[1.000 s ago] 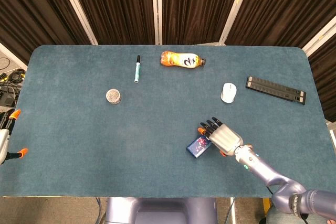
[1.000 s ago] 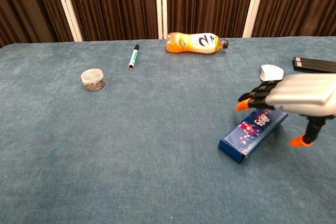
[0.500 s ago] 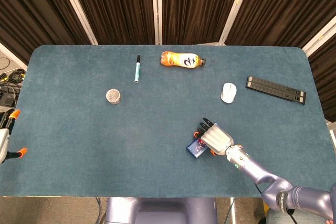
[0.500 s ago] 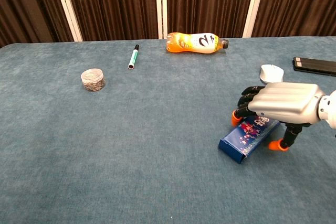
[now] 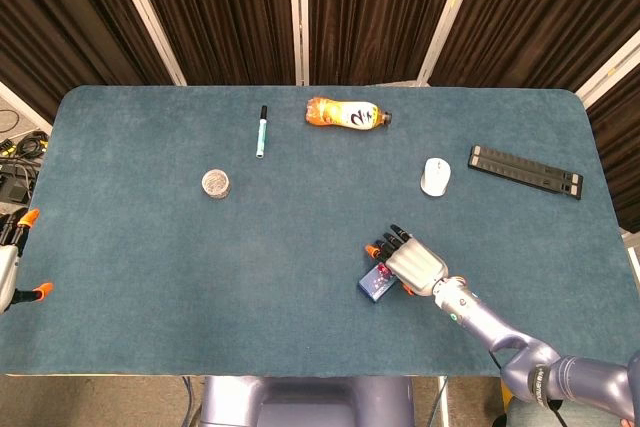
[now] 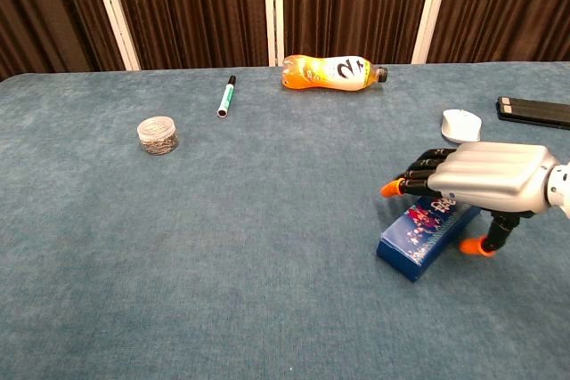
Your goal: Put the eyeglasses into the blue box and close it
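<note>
1. While the right hand (image 6: pixel 485 180) hovers flat over the box (image 6: pixel 423 233), its fingers are stretched out and a bit apart, holding nothing as far as I can tell. The thumb hangs down just beside the box's near edge. I can't tell if the palm actually touches the lid.
2. The left hand (image 5: pixel 8 265) barely peeks in at the table's left edge in the head view, so no idea if it's open or closed.
3. The box sits on the right front part of the table (image 6: pixel 223 246) and looks shut. No eyeglasses visible anywhere, so my guess is they're already inside and this is the grasping step, fingers and thumb straddling the box. Next move probably calls for closing the fingers and thumb on the box's sides without sliding the box on the cloth.
4. Materials: hand has a smooth silver shell, black fingers, orange tips. The box is a long, flat-sided blue block with a busy print, probably hard. The table cover is fuzzy teal fabric.
5. Further out: white mouse (image 6: pixel 461 125), black bar (image 6: pixel 534 110), orange bottle (image 6: pixel 331 71) lying down, marker (image 6: pixel 227 95), small round jar (image 6: pixel 158 134).
</note>
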